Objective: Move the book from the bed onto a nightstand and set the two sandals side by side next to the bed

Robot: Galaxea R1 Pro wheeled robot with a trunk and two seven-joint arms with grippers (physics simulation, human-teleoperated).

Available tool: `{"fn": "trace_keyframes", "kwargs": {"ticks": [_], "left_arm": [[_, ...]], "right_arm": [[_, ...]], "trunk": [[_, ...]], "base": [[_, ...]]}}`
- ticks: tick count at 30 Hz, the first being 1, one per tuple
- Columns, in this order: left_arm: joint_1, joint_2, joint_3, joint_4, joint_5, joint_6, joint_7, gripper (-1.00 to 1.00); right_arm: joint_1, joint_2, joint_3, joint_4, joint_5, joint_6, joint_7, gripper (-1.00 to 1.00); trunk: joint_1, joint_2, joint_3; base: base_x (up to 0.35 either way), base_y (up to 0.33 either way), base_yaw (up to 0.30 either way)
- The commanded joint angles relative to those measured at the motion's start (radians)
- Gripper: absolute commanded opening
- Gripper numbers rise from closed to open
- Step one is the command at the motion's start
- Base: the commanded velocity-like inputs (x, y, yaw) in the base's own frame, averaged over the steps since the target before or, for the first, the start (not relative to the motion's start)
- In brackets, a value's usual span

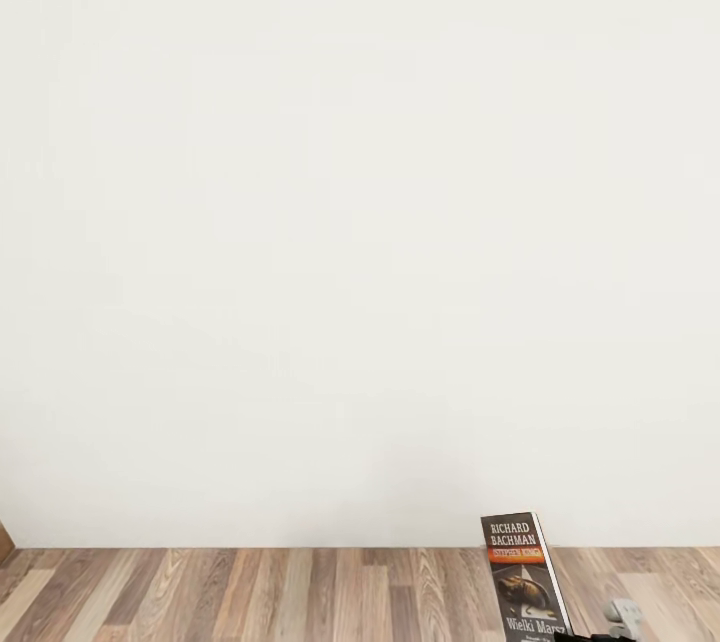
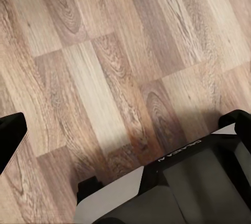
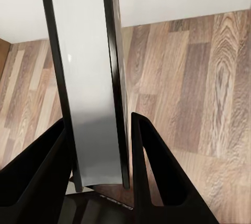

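The book (image 3: 91,77), a thick dark volume, stands upright between the right claw (image 3: 99,166) fingers, which are closed on its lower edge, above the wood floor (image 1: 250,592). Its glossy cover may slip; a deeper hold looks safer. The left claw's state can't be told

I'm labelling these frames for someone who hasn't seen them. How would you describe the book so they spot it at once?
Start at the plain white wall and drop to the wood-plank floor along the head view's lower edge. Near the lower right corner, the book stands upright, gripped by the right end effector. It is the only printed thing there: dark cover, white "RICHARD BACHMAN" lettering, an orange band.
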Motion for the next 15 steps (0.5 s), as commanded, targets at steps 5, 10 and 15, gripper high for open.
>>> {"fn": "trace_keyframes", "kwargs": {"ticks": [5, 10, 15], "left_arm": [[-0.001, 0.0, 0.008, -0.001, -0.01, -0.003, -0.003, 1.0], [-0.001, 0.0, 0.008, -0.001, -0.01, -0.003, -0.003, 1.0], [-0.001, 0.0, 0.008, -0.001, -0.01, -0.003, -0.003, 1.0]], "right_arm": [[-0.001, -0.001, 0.005, -0.001, -0.011, 0.006, 0.003, -1.0], [-0.001, -0.001, 0.005, -0.001, -0.011, 0.006, 0.003, -1.0], [-0.001, -0.001, 0.005, -0.001, -0.011, 0.006, 0.003, -1.0]], "trunk": [[0.001, -0.001, -0.002], [0.001, -0.001, -0.002], [0.001, -0.001, -0.002]], "base": [[0.301, 0.0, 0.0], [0.295, 0.0, 0.0], [0.274, 0.0, 0.0]]}}
